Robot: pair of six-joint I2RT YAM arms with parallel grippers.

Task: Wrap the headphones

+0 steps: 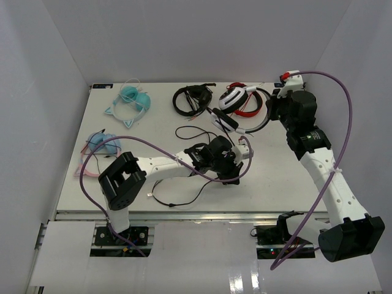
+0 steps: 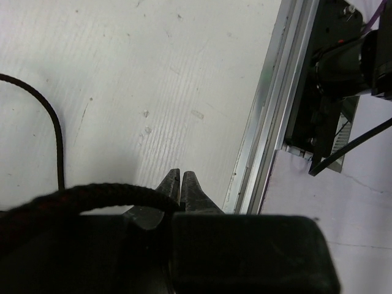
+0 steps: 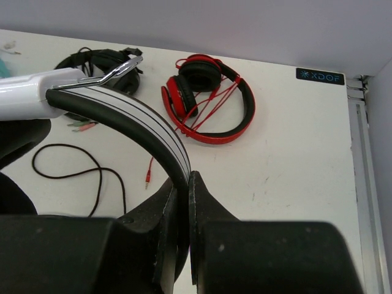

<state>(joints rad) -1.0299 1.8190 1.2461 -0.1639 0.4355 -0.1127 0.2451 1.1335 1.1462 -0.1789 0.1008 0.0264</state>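
The white headphones (image 1: 233, 99) hang above the back right of the table, their black-lined white headband (image 3: 136, 119) running into my right gripper (image 3: 185, 184), which is shut on it. In the top view my right gripper (image 1: 274, 111) sits at the headband's right end. The thin black cable (image 1: 184, 131) loops over the table's middle and down towards the front (image 1: 177, 199). My left gripper (image 1: 236, 176) is low over the table's centre; in its wrist view the jaws (image 2: 182, 180) are closed, with the cable (image 2: 92, 193) running into them from the left.
An all-black pair (image 1: 191, 99) and a red-and-black pair (image 3: 208, 98) lie at the back. A teal pair (image 1: 130, 101) and a blue-pink pair (image 1: 101, 147) lie at the left. The table's front rail (image 2: 269, 122) and the right arm's base (image 2: 343, 73) are near my left gripper.
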